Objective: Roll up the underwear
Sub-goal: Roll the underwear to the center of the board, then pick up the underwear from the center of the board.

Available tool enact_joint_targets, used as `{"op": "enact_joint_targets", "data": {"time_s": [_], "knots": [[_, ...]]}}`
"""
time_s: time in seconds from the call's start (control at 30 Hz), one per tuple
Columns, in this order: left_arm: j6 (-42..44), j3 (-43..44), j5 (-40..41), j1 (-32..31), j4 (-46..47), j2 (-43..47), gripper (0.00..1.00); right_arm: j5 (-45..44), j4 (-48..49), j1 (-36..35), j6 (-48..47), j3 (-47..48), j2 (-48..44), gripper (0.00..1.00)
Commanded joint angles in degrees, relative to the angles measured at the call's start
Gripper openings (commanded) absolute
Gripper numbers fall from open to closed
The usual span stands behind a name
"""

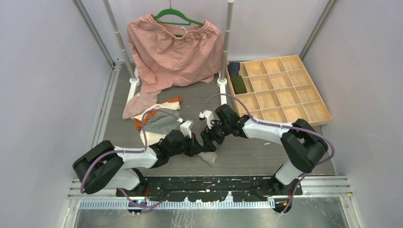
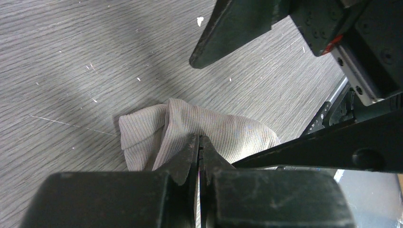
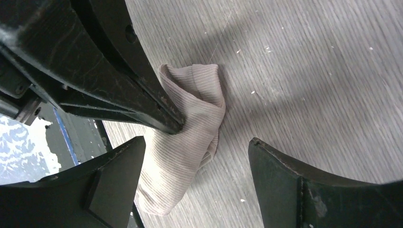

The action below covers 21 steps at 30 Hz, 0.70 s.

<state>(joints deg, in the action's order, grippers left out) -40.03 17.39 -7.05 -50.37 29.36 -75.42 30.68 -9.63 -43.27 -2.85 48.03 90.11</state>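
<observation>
A pale grey-beige ribbed underwear [image 1: 208, 157] lies folded into a loose roll on the wood-grain table near the front. My left gripper [image 2: 199, 140] is shut, and its joined tips rest on the top of the underwear [image 2: 233, 133]; I see no cloth drawn up between them. My right gripper [image 3: 197, 142] is open wide just above the table. The underwear [image 3: 185, 156] lies by its left finger, and its right finger is over bare table. In the top view the left gripper [image 1: 199, 148] and right gripper [image 1: 209, 138] meet over the roll. Several more underwear [image 1: 159, 121] lie piled behind the left arm.
A large salmon-pink garment [image 1: 173, 52] hangs on a green hanger [image 1: 178, 18] at the back. A wooden compartment tray [image 1: 285, 95] sits at the right, with a dark green roll [image 1: 239, 84] and a navy roll [image 1: 234, 69] in its left cells. Walls close in both sides.
</observation>
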Motion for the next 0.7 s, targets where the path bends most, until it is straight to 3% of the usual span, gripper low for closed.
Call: {"op": "enact_joint_targets", "data": {"time_s": [0.0, 0.3, 0.67], "knots": [[1.28, -0.86, 1.62, 0.01, -4.93, -1.20, 0.01, 5.22, -0.58, 0.15, -6.12, 2.51, 2.78, 0.84], [1.52, -0.45, 1.12, 0.01, -5.11, -1.91, 0.01, 3.74, -6.98, 0.17, -10.69, 4.97, 8.52, 0.75], [1.69, -0.51, 1.46, 0.01, -5.80, -1.32, 0.01, 5.64, -4.56, 0.18, -5.81, 3.12, 10.64, 0.48]]}}
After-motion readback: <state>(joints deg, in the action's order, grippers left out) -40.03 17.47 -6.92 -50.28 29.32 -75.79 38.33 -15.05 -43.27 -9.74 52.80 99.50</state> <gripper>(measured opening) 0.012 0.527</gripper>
